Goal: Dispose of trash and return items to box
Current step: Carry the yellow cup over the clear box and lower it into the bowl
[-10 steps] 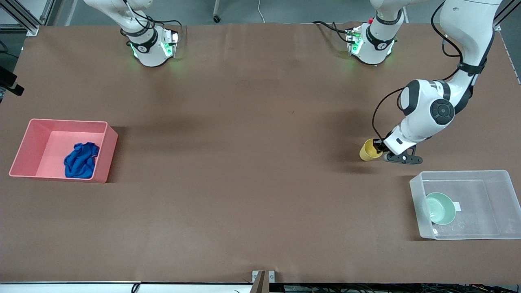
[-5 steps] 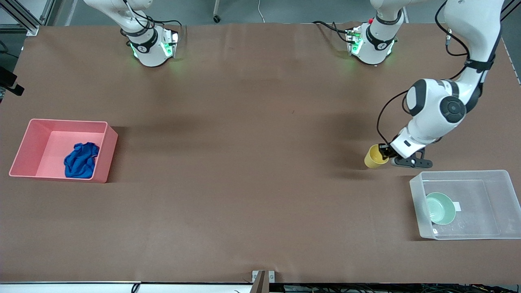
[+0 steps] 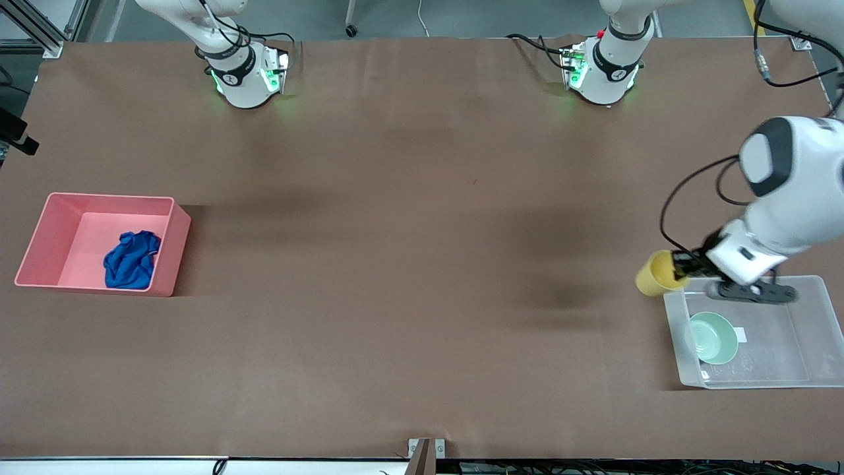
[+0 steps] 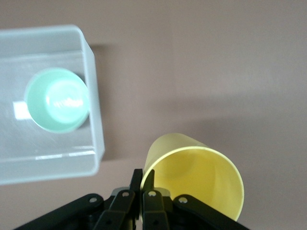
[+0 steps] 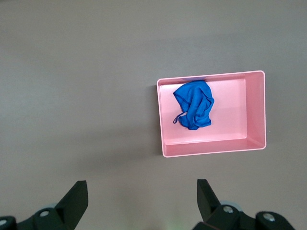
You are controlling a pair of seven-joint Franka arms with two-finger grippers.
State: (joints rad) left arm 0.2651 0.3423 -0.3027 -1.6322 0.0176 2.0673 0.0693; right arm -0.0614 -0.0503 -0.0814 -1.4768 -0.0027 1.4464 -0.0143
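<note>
My left gripper (image 3: 682, 266) is shut on the rim of the yellow cup (image 3: 656, 274) and holds it in the air, tilted, just beside the corner of the clear box (image 3: 817, 290). In the left wrist view the cup (image 4: 201, 175) hangs from the gripper (image 4: 143, 178) next to the box wall (image 4: 93, 96). The mint-green bowl (image 3: 713, 338) sits in the box, also seen in the left wrist view (image 4: 56, 99). The blue wad of cloth (image 3: 132, 259) lies in the pink bin (image 3: 173, 247). My right gripper (image 5: 141, 191) is open and empty high above the table, out of the front view.
The pink bin (image 5: 256, 110) with the cloth (image 5: 194, 104) stands near the right arm's end of the table. A small white label (image 3: 740, 335) shows on the box bottom beside the bowl.
My left gripper has carried the yellow cup toward the clear box and higher, from over the bare table to beside the box's corner. The right arm has not moved.
</note>
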